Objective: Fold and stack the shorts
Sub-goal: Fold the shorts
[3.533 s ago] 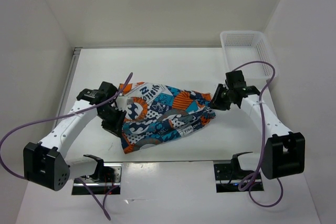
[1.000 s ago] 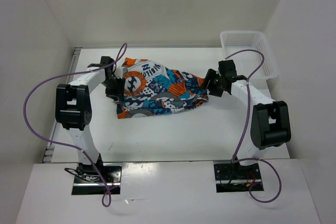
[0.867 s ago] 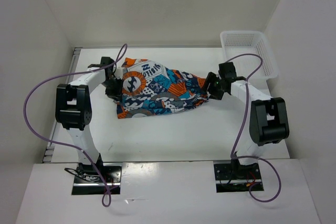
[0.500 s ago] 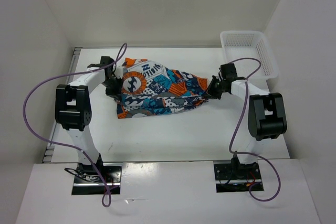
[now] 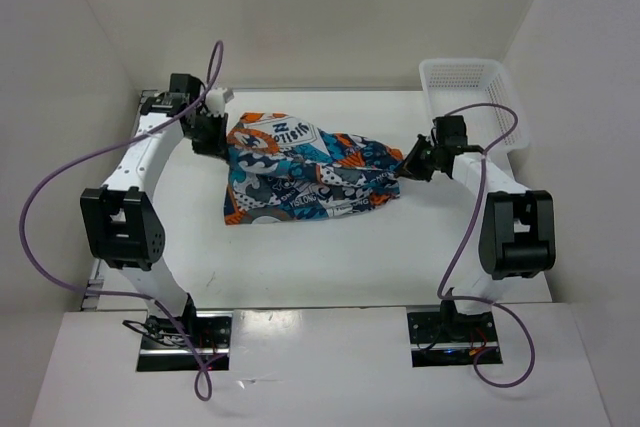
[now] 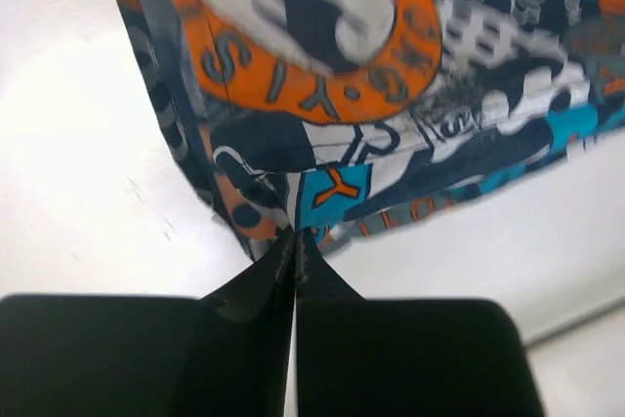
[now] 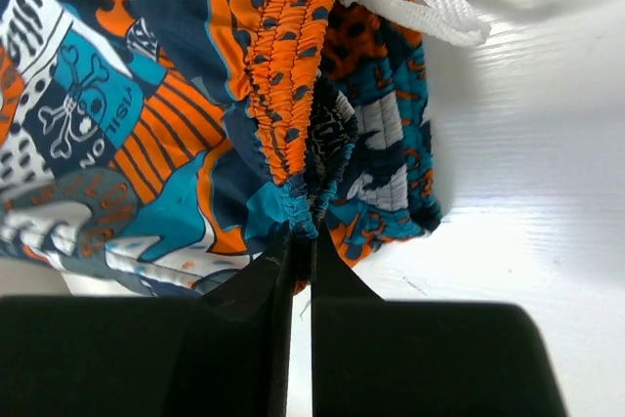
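Bright, even white light from overhead. The bench (image 5: pixel 330 247) carries only faint, soft shadows, with washed-out glare in both wrist views. The left wrist view is blurred, smearing the print on the shorts (image 6: pixel 322 95); the right wrist view is sharp.

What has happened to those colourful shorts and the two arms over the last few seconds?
Both arms carried the shorts away from their bases, toward the back of the table. In the last half second the left gripper pulled further back, drawing that end out. It and the right gripper stay shut on the two ends of the cloth. The white basket has not moved.
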You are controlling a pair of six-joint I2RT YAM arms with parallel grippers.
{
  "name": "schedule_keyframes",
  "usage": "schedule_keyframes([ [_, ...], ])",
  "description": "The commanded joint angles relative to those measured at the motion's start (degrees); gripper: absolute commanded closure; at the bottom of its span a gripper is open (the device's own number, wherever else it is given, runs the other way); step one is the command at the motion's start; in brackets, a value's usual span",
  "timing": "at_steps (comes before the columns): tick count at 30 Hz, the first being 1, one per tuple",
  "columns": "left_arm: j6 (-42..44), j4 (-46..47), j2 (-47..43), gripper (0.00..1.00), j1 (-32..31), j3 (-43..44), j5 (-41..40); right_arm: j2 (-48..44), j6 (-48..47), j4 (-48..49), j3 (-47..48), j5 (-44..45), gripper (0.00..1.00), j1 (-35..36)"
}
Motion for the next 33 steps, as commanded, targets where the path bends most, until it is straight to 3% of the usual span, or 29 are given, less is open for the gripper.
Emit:
schedule_keyframes([
  [1,0.25,-11.79,-1.58,0.95,-0.45,-7.37,2.06,-2.51,1.21,1.99,-1.9,3.09,1.0,-1.39],
  [3,0.25,-11.79,-1.58,0.92,-2.56,-13.7,-0.14,-1.37,2.44,2.61,-3.58,3.09,0.97,-1.39],
  [7,0.25,-7.49,-1.58,0.82,-7.65,-24.18,-0.15,0.92,3.67,3.32,-4.37,4.91,0.65,-1.39],
  [8,0.25,-6.61,-1.58,0.81,-8.54,-25.06,-1.63,1.62,4.19,1.84,-4.37,5.89,0.46,-1.39],
  [18,0.25,-5.54,-2.2,0.72,-9.16,-25.07,-6.21,-1.19,9.03,4.63,-10.52,5.64,0.18,-1.39],
  [26,0.25,-14.66,-3.87,0.6,-9.16,-23.05,-3.84,1.8,12.63,7.36,-10.0,3.87,0.18,-0.86],
  [28,0.25,-14.69,-5.01,0.6,-8.38,-22.43,-4.97,2.33,12.64,6.23,-9.39,4.93,0.22,-0.33],
  [30,0.25,-12.68,-6.15,0.54,-5.92,-21.81,-8.03,3.03,12.64,5.69,-9.38,5.72,0.28,1.24],
  [33,0.25,-5.74,-6.86,0.5,-3.1,-17.87,-9.9,4.52,13.16,5.69,-9.38,5.72,0.39,2.04],
])
